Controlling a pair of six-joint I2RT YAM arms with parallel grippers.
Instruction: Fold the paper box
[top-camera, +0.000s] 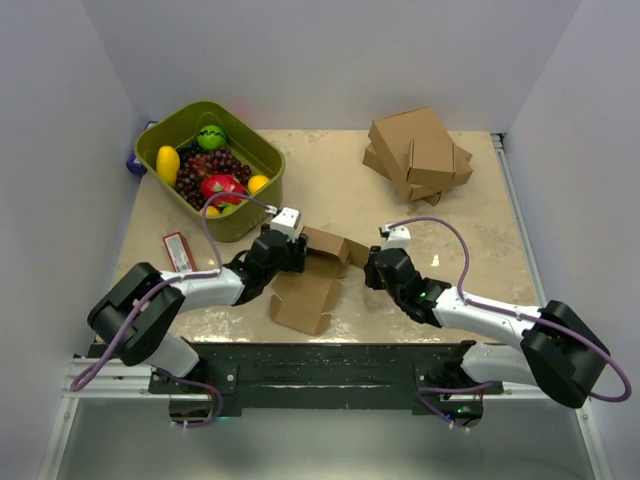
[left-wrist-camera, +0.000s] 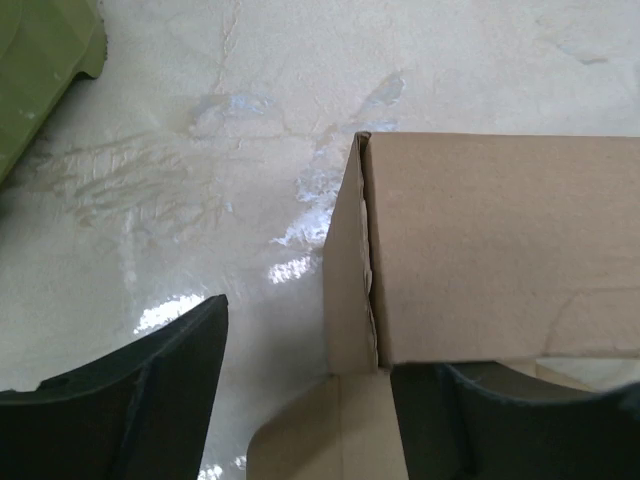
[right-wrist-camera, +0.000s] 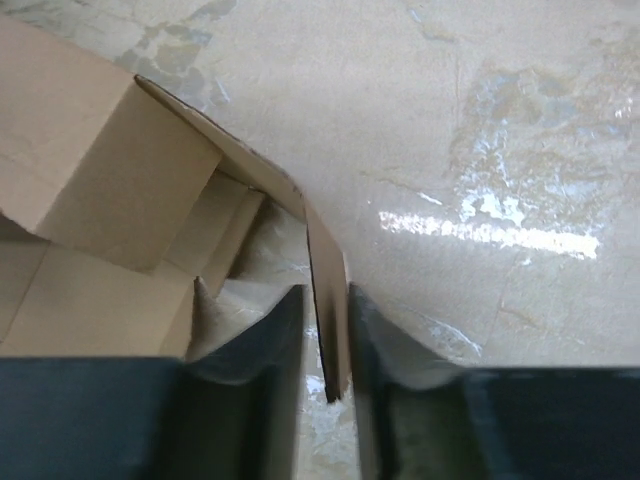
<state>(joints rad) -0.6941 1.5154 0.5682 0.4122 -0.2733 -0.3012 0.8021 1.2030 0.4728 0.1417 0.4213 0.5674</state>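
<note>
Table (top-camera: 480, 260) | right claw (right-wrist-camera: 326, 305) pinched box (right-wrist-camera: 100, 190) flap, body leftward | left claw (left-wrist-camera: 310, 350) apart astride box wall

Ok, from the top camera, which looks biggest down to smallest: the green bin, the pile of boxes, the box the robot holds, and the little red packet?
1. green bin, clearly the largest.
2 and 3. stack of cartons and paper box: they look about alike, so I won't rank them.
4. red packet, the smallest.
</note>
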